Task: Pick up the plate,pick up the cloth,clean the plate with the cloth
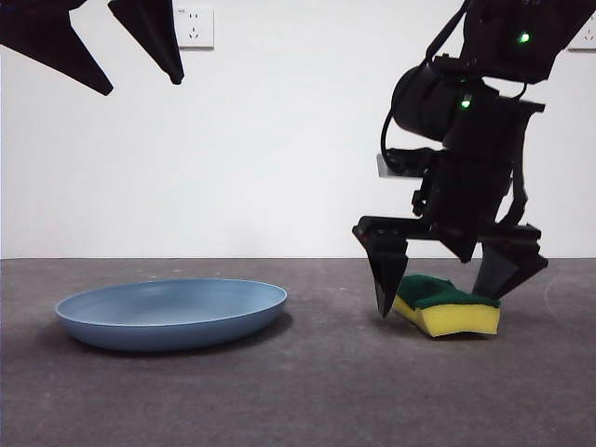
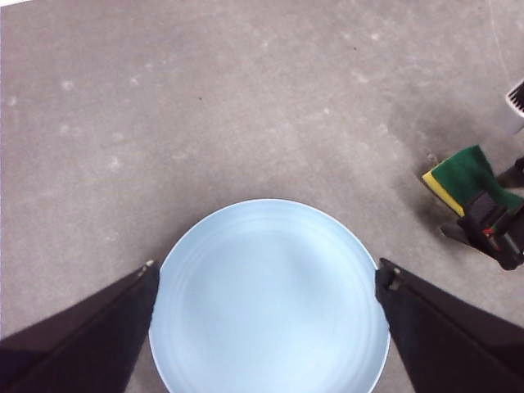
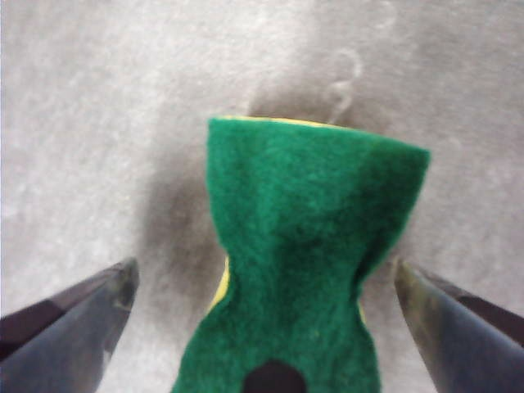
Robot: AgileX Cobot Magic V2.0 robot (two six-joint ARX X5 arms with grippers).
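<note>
Right gripper (image 1: 438, 293) lower right, jaws apart astride cloth (image 1: 449, 305); left gripper (image 1: 140, 65) upper left, jaws apart above plate (image 1: 172, 314).

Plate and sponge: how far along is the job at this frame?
Nothing looks finished. The plate lies flat on the table, and the left gripper hangs open high above it. In hand: the right gripper is down with open jaws either side of the sponge, which rests on the table, not yet gripped. Left: grasping and lifting both, then wiping.
</note>
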